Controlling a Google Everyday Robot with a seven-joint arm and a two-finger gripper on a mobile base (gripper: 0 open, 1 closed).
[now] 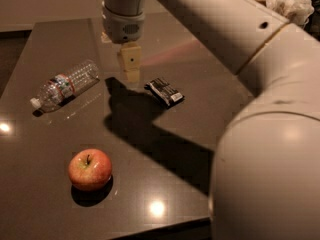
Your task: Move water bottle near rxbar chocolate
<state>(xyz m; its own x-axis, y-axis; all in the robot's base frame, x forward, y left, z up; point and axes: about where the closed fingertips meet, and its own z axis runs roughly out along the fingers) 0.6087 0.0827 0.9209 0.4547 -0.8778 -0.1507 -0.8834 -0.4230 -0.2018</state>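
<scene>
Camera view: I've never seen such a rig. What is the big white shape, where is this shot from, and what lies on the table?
The white shape is a robot arm reaching in from the right; the one camera looks down past it onto a dark table. At the arm's end the gripper hangs over the table. It holds neither the water bottle, lying on its side at picture left, nor the black-wrapped rxbar chocolate just right of it. A red apple sits nearer the camera.
</scene>
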